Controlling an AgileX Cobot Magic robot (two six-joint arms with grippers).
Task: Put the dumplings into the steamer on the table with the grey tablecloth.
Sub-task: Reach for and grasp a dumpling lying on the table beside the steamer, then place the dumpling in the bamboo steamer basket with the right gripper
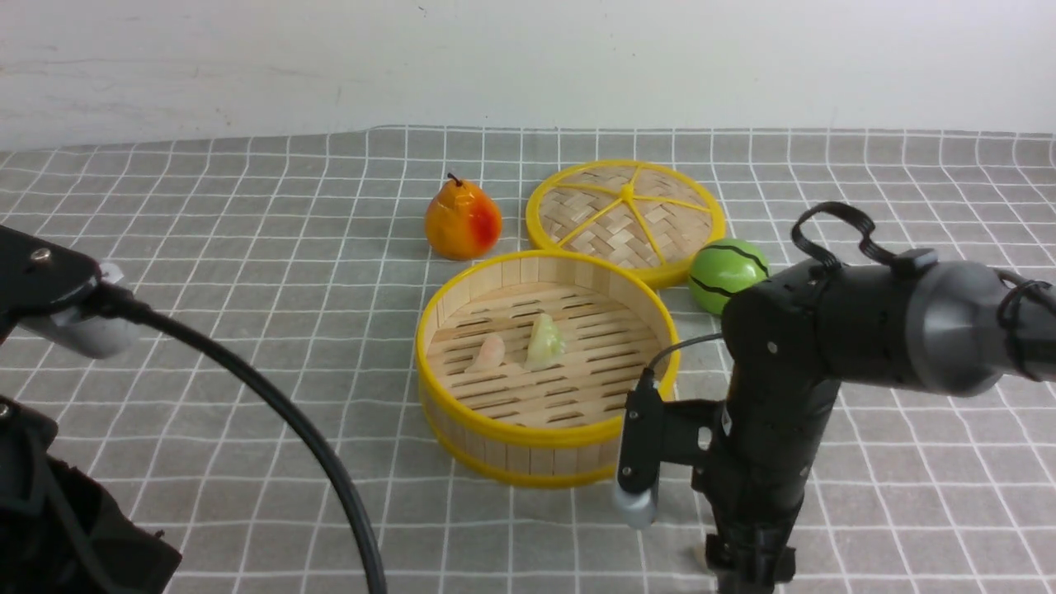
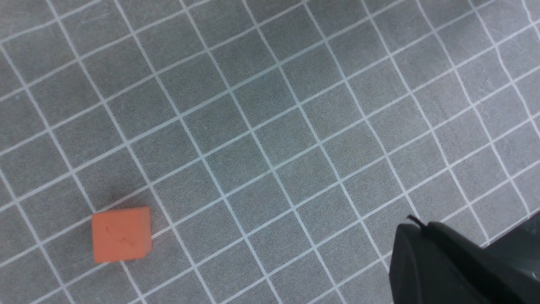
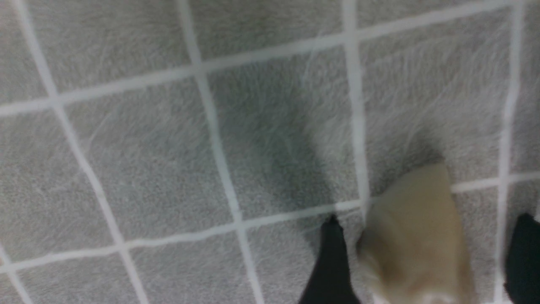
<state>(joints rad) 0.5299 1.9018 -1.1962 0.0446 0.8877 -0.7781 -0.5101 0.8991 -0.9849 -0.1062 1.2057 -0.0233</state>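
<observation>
The steamer [image 1: 547, 363] stands mid-table on the grey tablecloth [image 1: 247, 247]. Two dumplings lie on its slatted floor, a pinkish one [image 1: 490, 352] and a greenish one [image 1: 545, 341]. A third, cream dumpling [image 3: 417, 236] lies on the cloth between the fingers of my right gripper [image 3: 428, 219]. That gripper is open, with a gap showing on each side of the dumpling. My right arm [image 1: 767, 462] points down in front of the steamer, to its right. My left gripper [image 2: 415, 226] is shut on nothing, above bare cloth.
The steamer's woven lid [image 1: 625, 214] lies flat behind it. An orange pear [image 1: 462, 219] stands to the lid's left and a green striped ball [image 1: 728, 274] to its right. An orange cube [image 2: 122, 234] sits on the cloth near my left gripper.
</observation>
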